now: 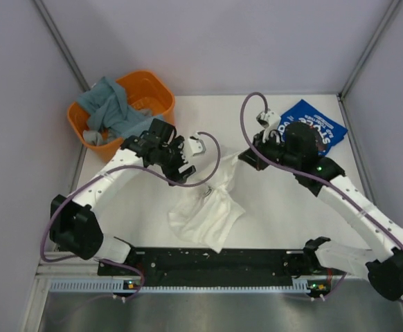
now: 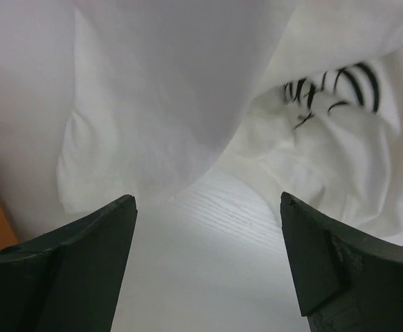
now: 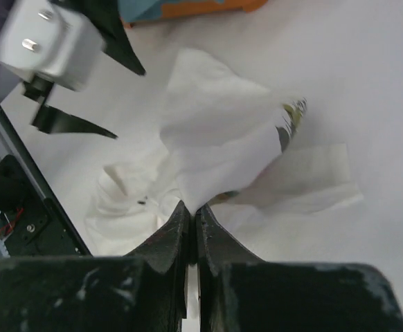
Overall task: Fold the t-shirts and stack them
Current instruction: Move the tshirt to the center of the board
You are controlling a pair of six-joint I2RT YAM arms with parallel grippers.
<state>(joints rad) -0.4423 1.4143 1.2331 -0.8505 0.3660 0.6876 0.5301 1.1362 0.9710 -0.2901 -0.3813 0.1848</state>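
Right gripper (image 3: 191,213) has its jaws pressed shut on a pinched fold of the white t-shirt (image 1: 207,216), holding that edge up off the table (image 1: 139,207). Rest of the shirt lies crumpled near the middle of the near edge, just ahead of the arm bases. Left gripper (image 2: 207,202) has its jaws wide apart, gripping nothing, low over the table right beside the raised cloth; dark striped print marks show on the shirt ahead of it. Blue t-shirt (image 1: 317,124) with white lettering lies at the far right corner, partly under the right arm. Orange basket (image 1: 153,93) at the far left corner holds grey-blue cloth (image 1: 111,104).
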